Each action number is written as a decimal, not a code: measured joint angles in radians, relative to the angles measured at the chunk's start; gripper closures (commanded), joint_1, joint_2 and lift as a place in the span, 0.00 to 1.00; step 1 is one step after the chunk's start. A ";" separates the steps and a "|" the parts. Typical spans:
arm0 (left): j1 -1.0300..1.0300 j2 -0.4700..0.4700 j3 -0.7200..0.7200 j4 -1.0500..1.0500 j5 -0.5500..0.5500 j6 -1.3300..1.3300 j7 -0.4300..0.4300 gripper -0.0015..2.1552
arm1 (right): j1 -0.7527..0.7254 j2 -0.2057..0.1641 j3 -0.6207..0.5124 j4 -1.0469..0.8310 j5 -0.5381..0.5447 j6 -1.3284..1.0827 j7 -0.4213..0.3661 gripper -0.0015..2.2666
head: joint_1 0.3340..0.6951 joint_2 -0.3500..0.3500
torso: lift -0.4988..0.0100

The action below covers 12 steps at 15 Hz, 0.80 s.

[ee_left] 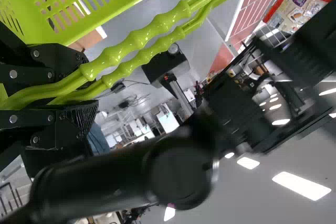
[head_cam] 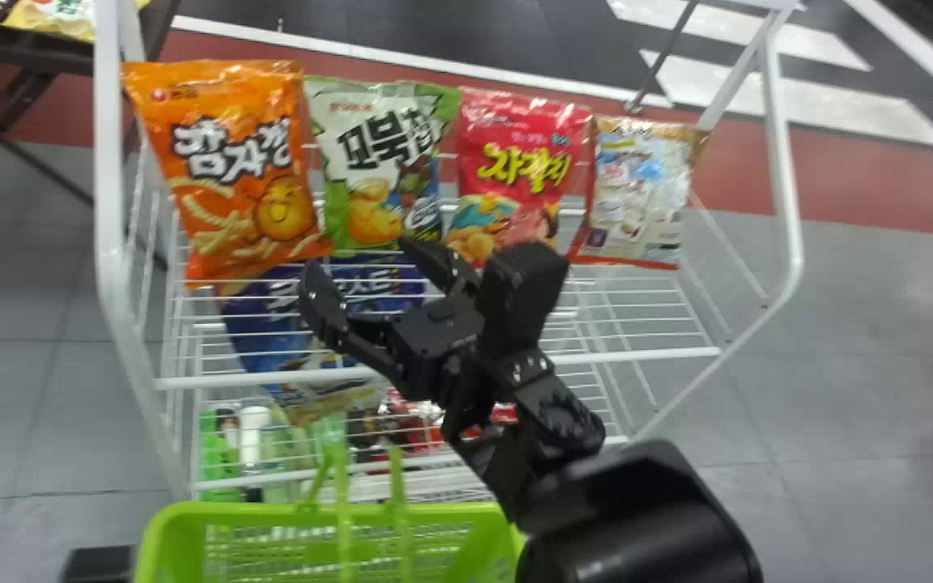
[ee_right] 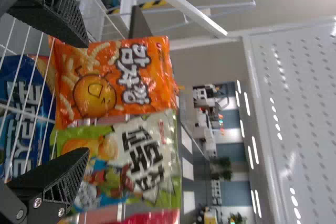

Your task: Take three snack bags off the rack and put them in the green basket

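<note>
My right gripper [head_cam: 364,261] is open in the head view, in front of the rack. Behind it hang an orange snack bag [head_cam: 227,166], a green-and-white one [head_cam: 381,162], a red one [head_cam: 519,166] and one with its back showing [head_cam: 639,194]. In the right wrist view, the open right gripper [ee_right: 86,98] faces the orange bag [ee_right: 113,80] and the green-and-white bag [ee_right: 123,156], with nothing held. The green basket [head_cam: 329,512] stands at the bottom of the head view. In the left wrist view, my left gripper [ee_left: 79,95] is shut on the basket handles [ee_left: 142,38].
The rack's white frame [head_cam: 114,267] rises on both sides of the bags. A blue bag [head_cam: 272,324] lies on the wire shelf below them, with bottles [head_cam: 254,445] and red packs [head_cam: 414,413] lower down. A dark table [head_cam: 21,57] holds more bags at the upper left.
</note>
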 measured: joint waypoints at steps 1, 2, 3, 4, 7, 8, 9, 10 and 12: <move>0.000 -0.001 -0.002 0.001 -0.001 -0.002 0.000 0.46 | -0.063 0.000 0.022 0.055 0.014 0.018 -0.012 0.05 | 1.00 0.25 | 0.94; -0.002 -0.003 -0.003 0.004 -0.002 -0.003 0.000 0.46 | -0.113 0.000 0.035 0.103 0.017 0.033 -0.022 0.05 | 1.00 0.26 | 0.94; -0.005 -0.004 -0.003 0.010 -0.002 -0.004 -0.002 0.46 | -0.171 0.000 0.042 0.160 0.008 0.058 -0.026 0.05 | 1.00 0.29 | 0.94; -0.008 -0.006 -0.003 0.016 -0.002 -0.005 -0.003 0.46 | -0.220 0.000 0.044 0.209 -0.005 0.076 -0.026 0.05 | 1.00 0.30 | 0.94; -0.020 -0.009 -0.003 0.031 0.000 -0.010 -0.007 0.46 | -0.378 0.000 0.031 0.386 -0.107 0.101 -0.026 0.05 | 1.00 0.32 | 0.94; -0.024 -0.010 -0.003 0.035 0.001 -0.011 -0.007 0.46 | -0.416 0.000 0.028 0.434 -0.126 0.099 -0.026 0.05 | 1.00 0.33 | 0.94; -0.029 -0.010 -0.002 0.041 0.003 -0.012 -0.007 0.46 | -0.451 0.000 0.028 0.479 -0.139 0.091 -0.024 0.05 | 1.00 0.33 | 0.94; -0.037 -0.010 -0.002 0.047 0.006 -0.012 -0.007 0.46 | -0.472 0.000 0.028 0.506 -0.149 0.084 -0.019 0.05 | 1.00 0.34 | 0.94; -0.061 -0.005 -0.003 0.063 0.021 -0.012 -0.007 0.46 | -0.496 0.000 0.029 0.531 -0.168 0.078 -0.009 0.05 | 1.00 0.35 | 0.94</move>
